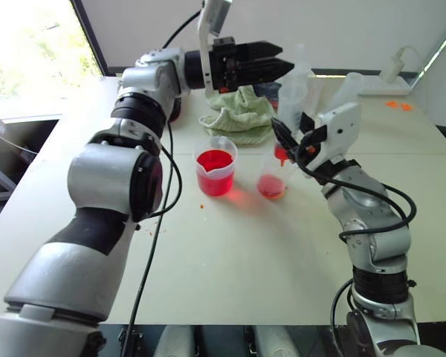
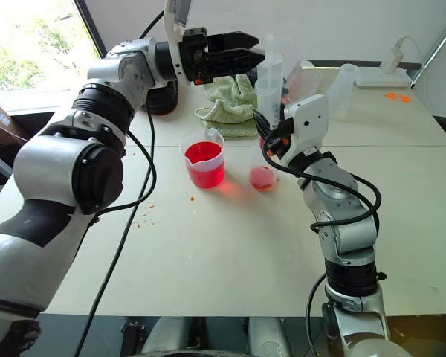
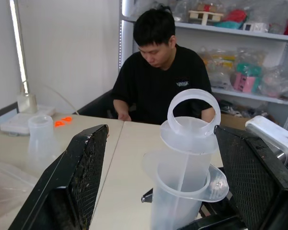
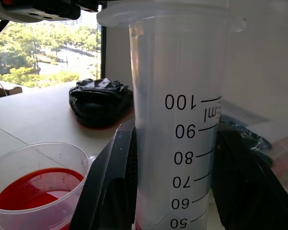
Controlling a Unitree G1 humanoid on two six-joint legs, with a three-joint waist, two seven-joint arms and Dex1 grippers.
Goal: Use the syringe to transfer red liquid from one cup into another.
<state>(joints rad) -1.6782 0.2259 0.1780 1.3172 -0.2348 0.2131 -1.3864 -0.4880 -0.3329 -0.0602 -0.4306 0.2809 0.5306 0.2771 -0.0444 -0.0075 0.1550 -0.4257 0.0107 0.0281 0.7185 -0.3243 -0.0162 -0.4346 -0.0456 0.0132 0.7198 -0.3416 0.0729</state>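
The right gripper (image 1: 291,141) is clamped on the barrel of the large clear plastic syringe (image 4: 175,120), its 2 black fingers (image 4: 110,187) pressed flat against either side of the smooth, graduated tube, which it holds upright with the orange-red tip (image 1: 282,154) pointing down over the smaller, narrower clear plastic cup (image 1: 271,182) just below. The left gripper (image 1: 271,68) hangs level above and beside it, jaws spread wide and holding nothing, with the syringe's ring-topped plunger (image 3: 192,112) standing between its 2 mesh-textured pads (image 3: 84,177). The step in hand looks like working the plunger, so the left gripper should close squarely on the flat plunger flange or the ring, not the slick barrel, and press straight along the syringe's axis while the right keeps the tip centred over the cup's plain rim; a skewed push could tip the light cup or spray red liquid (image 1: 214,160) onto the pale worktop (image 1: 230,260). Further out, on the far side of the narrow cup from the right arm, the wider clear spouted beaker (image 1: 215,171) holds deep translucent red. Beyond both grippers lies a crumpled, soft green cloth (image 1: 241,115). A person in a black shirt (image 3: 158,81) sits across the worktop.
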